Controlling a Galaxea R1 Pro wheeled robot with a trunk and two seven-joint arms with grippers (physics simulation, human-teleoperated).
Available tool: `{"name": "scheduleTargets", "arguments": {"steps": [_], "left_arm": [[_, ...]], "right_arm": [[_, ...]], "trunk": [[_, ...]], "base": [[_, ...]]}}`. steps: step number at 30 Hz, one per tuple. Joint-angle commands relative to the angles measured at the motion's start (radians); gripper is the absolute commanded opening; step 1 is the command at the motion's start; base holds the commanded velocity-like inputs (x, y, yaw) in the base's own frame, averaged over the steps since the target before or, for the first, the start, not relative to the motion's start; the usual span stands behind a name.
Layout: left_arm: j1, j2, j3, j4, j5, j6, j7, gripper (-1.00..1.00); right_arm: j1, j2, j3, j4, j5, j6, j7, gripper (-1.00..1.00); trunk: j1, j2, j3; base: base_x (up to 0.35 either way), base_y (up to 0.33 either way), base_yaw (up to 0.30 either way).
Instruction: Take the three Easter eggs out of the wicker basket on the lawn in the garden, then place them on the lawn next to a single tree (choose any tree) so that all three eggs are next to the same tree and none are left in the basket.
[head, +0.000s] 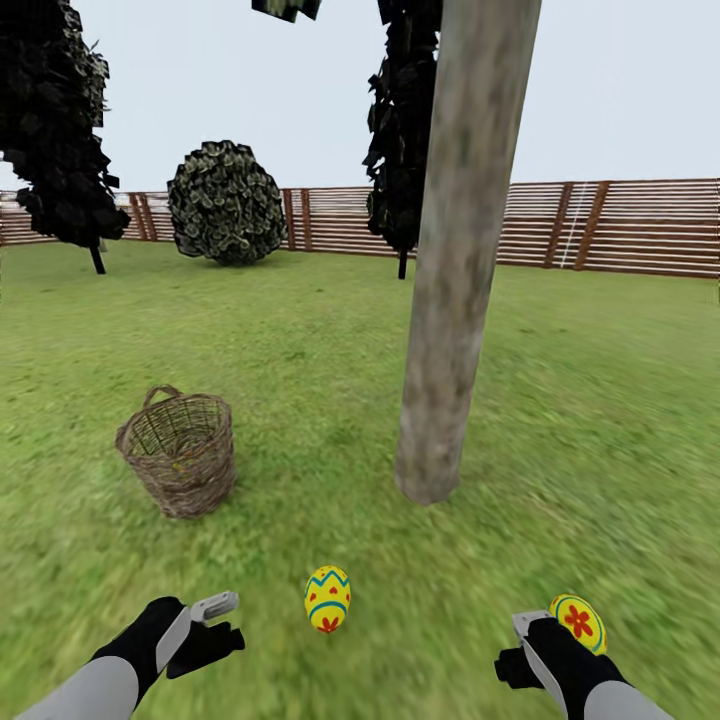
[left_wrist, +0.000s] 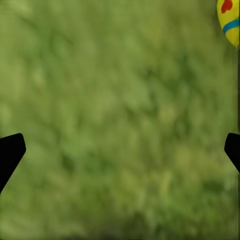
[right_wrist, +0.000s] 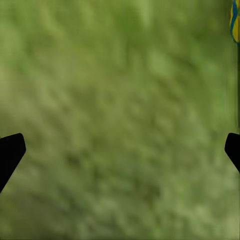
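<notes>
Two yellow patterned Easter eggs lie on the lawn (head: 300, 350) in front of the grey-brown tree trunk (head: 450, 300). One egg (head: 328, 598) rests between my arms. The other egg (head: 578, 620) sits just beyond my right gripper (head: 518, 645), partly hidden by it. The wicker basket (head: 180, 465) stands upright left of the tree, and I cannot make out what is inside it. My left gripper (head: 215, 625) hangs open over grass, left of the middle egg (left_wrist: 229, 20). Both wrist views show wide-apart fingertips (left_wrist: 11, 150) (right_wrist: 11, 150) with only grass between them. An egg edge (right_wrist: 235, 20) shows at the right wrist view's border.
A brown slat fence (head: 620, 225) runs along the back of the garden. A round bush (head: 226, 203) and dark trees (head: 60, 130) (head: 405, 130) stand far off. Open grass stretches all around the trunk and the basket.
</notes>
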Motion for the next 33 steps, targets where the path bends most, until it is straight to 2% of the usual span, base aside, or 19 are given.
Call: {"name": "scheduleTargets", "arguments": {"steps": [1, 3, 20, 33], "left_arm": [[0.000, 0.000, 0.002, -0.001, 0.010, 0.006, 0.002, 1.00], [0.000, 0.000, 0.002, -0.001, 0.010, 0.006, 0.002, 1.00], [0.000, -0.003, 0.000, 0.000, 0.009, 0.006, 0.002, 1.00], [0.000, -0.004, -0.001, 0.000, 0.009, 0.005, 0.002, 1.00]], "right_arm": [[0.000, 0.000, 0.005, -0.002, 0.006, 0.006, 0.001, 1.00], [0.000, 0.000, 0.005, -0.002, 0.006, 0.006, 0.001, 1.00], [0.000, 0.001, 0.006, -0.001, 0.006, 0.008, 0.001, 1.00], [0.000, 0.008, 0.006, 0.000, 0.006, 0.006, 0.001, 1.00]], "trunk": [[-0.001, 0.000, 0.003], [-0.003, 0.002, 0.011], [-0.068, 0.121, 0.051], [-0.118, 0.212, 0.091]], "base": [[0.000, 0.000, 0.000], [0.000, 0.000, 0.000], [0.000, 0.000, 0.004], [0.000, 0.000, 0.001]]}}
